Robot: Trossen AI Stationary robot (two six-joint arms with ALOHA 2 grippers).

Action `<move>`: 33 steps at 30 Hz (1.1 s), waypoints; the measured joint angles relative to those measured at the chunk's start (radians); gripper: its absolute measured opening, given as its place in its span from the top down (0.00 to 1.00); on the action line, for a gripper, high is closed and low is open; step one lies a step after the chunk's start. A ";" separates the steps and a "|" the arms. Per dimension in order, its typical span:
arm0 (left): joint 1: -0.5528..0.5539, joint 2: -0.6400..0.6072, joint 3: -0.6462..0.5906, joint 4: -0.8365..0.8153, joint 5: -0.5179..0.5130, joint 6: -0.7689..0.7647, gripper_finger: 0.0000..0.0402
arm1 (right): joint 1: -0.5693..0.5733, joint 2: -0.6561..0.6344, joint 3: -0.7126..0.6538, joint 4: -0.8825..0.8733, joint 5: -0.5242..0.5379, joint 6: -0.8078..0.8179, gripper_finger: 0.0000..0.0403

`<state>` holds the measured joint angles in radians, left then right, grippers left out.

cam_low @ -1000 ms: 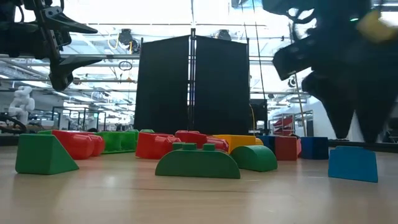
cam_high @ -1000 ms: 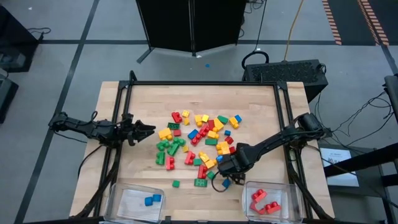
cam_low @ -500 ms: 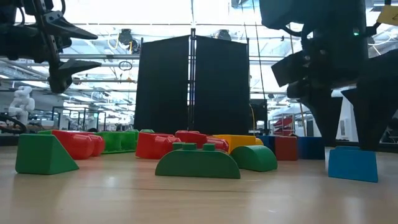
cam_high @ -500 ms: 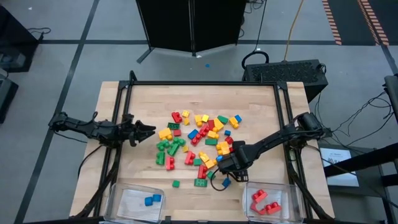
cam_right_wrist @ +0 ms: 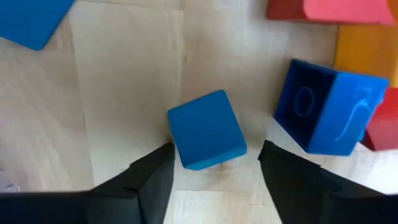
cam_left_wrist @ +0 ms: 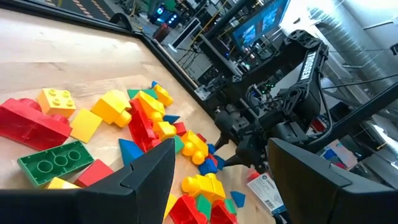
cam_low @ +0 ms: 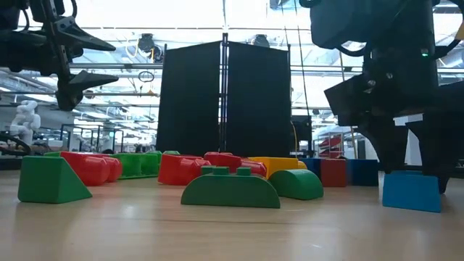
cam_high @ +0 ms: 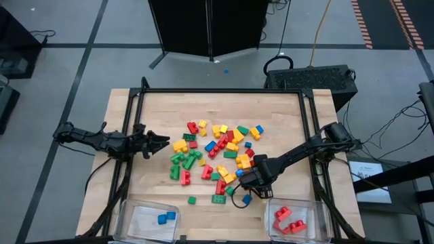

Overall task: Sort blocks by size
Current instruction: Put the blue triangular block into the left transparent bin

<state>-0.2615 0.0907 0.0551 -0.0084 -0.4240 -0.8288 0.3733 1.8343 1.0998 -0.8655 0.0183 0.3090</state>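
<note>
Fingers (cam_right_wrist: 149,180) of right gripper (cam_high: 249,188) parted, straddling small blue cube (cam_right_wrist: 207,129) on the bench near its front edge, not yet clamped; loose blocks (cam_high: 213,152) heaped mid-bench; few binned, most unsorted; left gripper (cam_high: 157,143) open, waiting near left edge.

Bright overhead light; low view backlit.
</note>
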 joint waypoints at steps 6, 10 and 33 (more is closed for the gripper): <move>0.000 0.000 0.000 -0.027 -0.004 -0.001 0.36 | 0.000 0.000 -0.001 0.042 0.002 -0.041 0.50; 0.000 0.000 0.000 -0.029 -0.004 -0.001 0.36 | 0.000 0.000 -0.001 0.058 0.006 -0.069 0.48; 0.000 0.000 0.000 -0.039 -0.004 -0.003 0.36 | -0.035 0.003 0.053 0.015 0.022 -0.070 0.72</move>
<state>-0.2614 0.0910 0.0551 -0.0471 -0.4282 -0.8317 0.3385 1.8378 1.1526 -0.8508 0.0400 0.2387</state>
